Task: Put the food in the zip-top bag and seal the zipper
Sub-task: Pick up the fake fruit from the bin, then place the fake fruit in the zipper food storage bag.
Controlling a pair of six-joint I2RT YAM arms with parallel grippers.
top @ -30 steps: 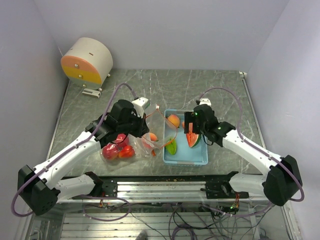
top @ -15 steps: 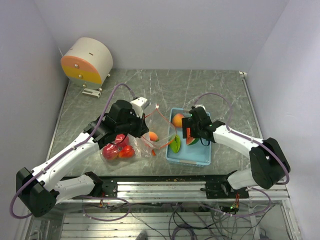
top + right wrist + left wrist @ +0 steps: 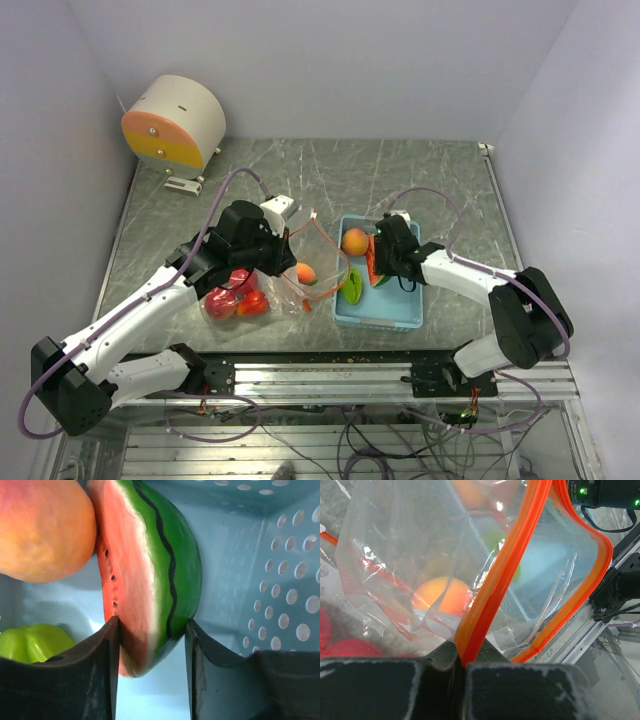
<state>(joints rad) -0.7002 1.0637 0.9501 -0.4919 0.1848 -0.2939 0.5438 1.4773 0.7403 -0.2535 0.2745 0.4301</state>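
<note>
In tray (image 3: 395, 312), three fruits (image 3: 354, 241); right claw (image 3: 151, 625) pinches slice (image 3: 150, 570), left claw (image 3: 460, 662) pinches zipper (image 3: 505, 570).

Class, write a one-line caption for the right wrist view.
Right end effector grips a watermelon slice inside the blue tray, beside an orange ball and green piece.

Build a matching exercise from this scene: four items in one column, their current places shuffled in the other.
Items
1. watermelon slice
2. zipper
3. red fruits
4. green piece

Places
A. inside the clear bag
B. pinched in the left gripper
C. lying loose in the blue tray
D. held in the right gripper

Pairs: 1-D, 2-B, 3-A, 4-C
</note>
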